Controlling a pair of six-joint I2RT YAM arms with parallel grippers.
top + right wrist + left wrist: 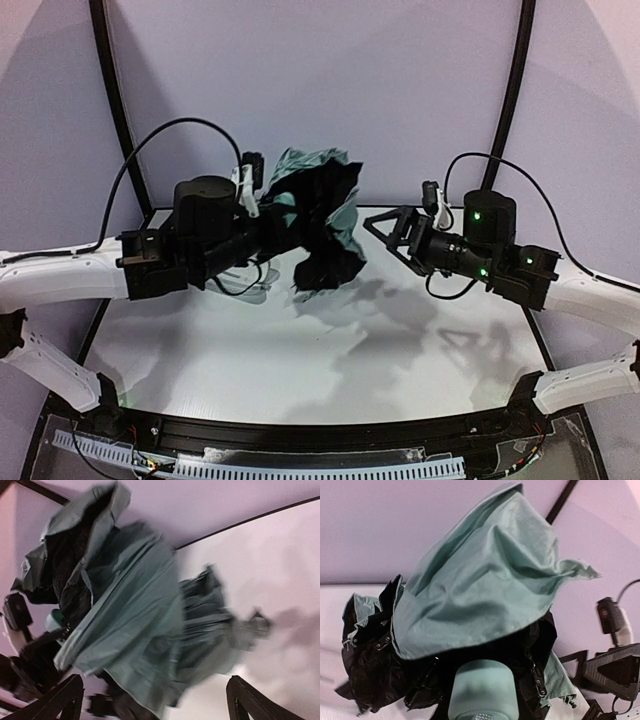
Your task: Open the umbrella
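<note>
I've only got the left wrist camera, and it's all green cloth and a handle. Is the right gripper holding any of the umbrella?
Observer: No. The right gripper is wide open with nothing clamped. It sits close beside the right edge of the umbrella; I can't tell whether they touch.
Operator: Is the cloth resting on the table?
Observer: It looks lifted. The top view shows its shadow on the table underneath.
Operator: Is it spread out?
Observer: No. From above, the cloth is a crumpled green and black bunch at the end of the left gripper.
</note>
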